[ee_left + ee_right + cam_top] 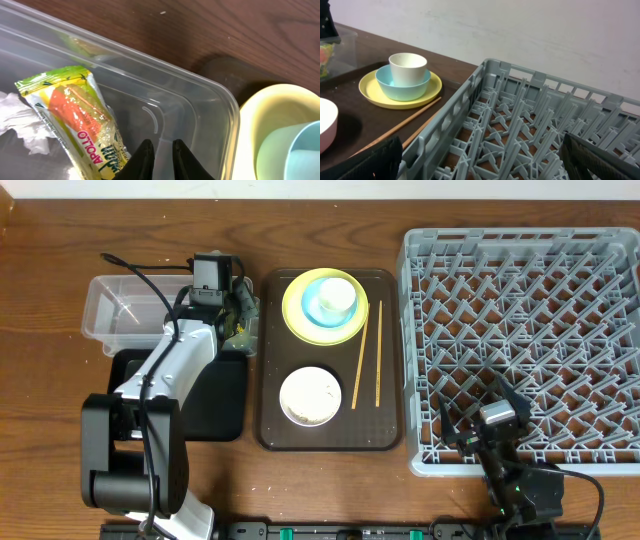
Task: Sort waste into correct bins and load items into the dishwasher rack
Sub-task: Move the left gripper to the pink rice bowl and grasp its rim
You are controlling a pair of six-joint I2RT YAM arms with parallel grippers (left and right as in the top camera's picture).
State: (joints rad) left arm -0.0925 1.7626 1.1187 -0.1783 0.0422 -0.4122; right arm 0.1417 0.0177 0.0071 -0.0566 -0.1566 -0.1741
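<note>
Lengthwise, the snack wrapper (75, 117) is laid on a slant inside the clear tub (200, 97), at the end nearest the brown tray (385, 430). In the left wrist view its long axis is seen running from upper left to lower right. Its lower end is met by the outer side of one finger of the left gripper (160, 150). A crumpled white scrap (20, 125) is seen touching it on the far side.

Just past the tub wall the yellow plate (265, 112) is found, with the light blue bowl (300, 150) set on it. The whitish bowl (310, 396) and chopsticks (360, 365) are also carried on the tray.

The left arm is stretched forward over the black tub (215, 405), and its wrist is bent down into the clear tub. Its fingers are drawn almost together, and nothing is seen between their tips.

The right gripper (492, 415) is held over the near left corner of the rack (530, 330), spread wide and empty.
</note>
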